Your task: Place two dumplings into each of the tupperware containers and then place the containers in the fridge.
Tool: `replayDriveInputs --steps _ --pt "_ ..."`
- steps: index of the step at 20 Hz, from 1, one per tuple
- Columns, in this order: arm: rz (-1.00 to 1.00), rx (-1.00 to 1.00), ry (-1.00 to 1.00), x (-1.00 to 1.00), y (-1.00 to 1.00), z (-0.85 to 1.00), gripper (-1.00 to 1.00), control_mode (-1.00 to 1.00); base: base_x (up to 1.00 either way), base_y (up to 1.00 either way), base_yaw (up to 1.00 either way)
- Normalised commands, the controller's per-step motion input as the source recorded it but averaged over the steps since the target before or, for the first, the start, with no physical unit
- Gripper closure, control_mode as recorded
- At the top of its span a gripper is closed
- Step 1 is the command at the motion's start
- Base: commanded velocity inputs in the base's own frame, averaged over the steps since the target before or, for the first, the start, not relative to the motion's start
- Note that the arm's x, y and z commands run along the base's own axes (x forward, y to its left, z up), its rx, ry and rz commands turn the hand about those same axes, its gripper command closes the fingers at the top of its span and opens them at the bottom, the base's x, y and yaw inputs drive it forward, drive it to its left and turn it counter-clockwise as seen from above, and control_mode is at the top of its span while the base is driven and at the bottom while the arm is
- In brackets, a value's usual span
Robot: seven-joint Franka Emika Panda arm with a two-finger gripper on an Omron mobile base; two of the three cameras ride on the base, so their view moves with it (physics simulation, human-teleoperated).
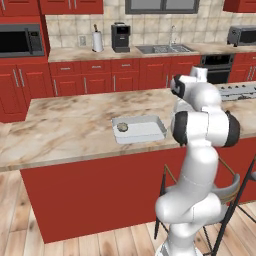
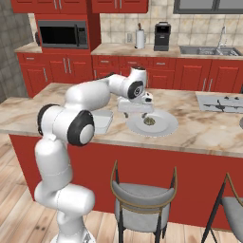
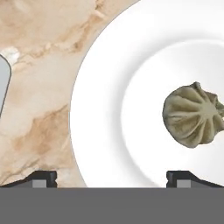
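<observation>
Right under your pincer (image 3: 111, 178) sits a white round plate (image 3: 109, 87), and you can see the two dark finger tips (image 3: 41, 178) poking up far apart, so the pincer is spread wide with nothing between them. One dumpling (image 3: 193, 114) lies on that plate, off toward one side of the hand view, and it is not between the tips. It is a lumpy tan ball with folds that meet at the top.

From the right base view, your white arm reaches over the marble counter (image 2: 204, 130), and the pincer (image 2: 138, 112) hangs just above the far edge of the plate (image 2: 163, 126). The dumpling (image 2: 150, 121) shows there as a small dark lump close to the pincer.

Look at the left base view and you find a tupperware container (image 1: 145, 131) resting flat on the counter (image 1: 65, 125), beside the arm. Another dumpling (image 1: 122, 127) already lies inside it, near its left end. In the right base view you can see a bit of this tray (image 2: 104, 121) peeking out from behind the arm, just beside the plate. You can tell from the hand view that the tray and the plate do not touch.
</observation>
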Motion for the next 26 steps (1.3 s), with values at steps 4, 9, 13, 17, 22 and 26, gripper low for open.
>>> replayDriveInputs --steps 4,9,13,17,22,26 --pt "0.10 0.03 0.00 0.23 -0.62 0.00 -1.00 -1.00 0.00 0.00 0.00" --pt "0.00 0.00 0.01 0.23 -0.20 -0.01 -1.00 -1.00 0.00 0.00 0.00" --pt "0.00 0.02 0.00 0.17 -0.16 -0.19 -1.00 -1.00 0.00 0.00 0.00" --pt "0.00 0.00 0.00 0.08 -0.07 -0.49 -1.00 -1.00 0.00 0.00 0.00" --pt "0.00 0.00 0.00 0.09 -0.01 -0.31 -1.00 -1.00 0.00 0.00 0.00" --pt "0.00 0.00 0.00 0.18 -0.01 -0.23 -1.00 -1.00 0.00 0.00 0.00"
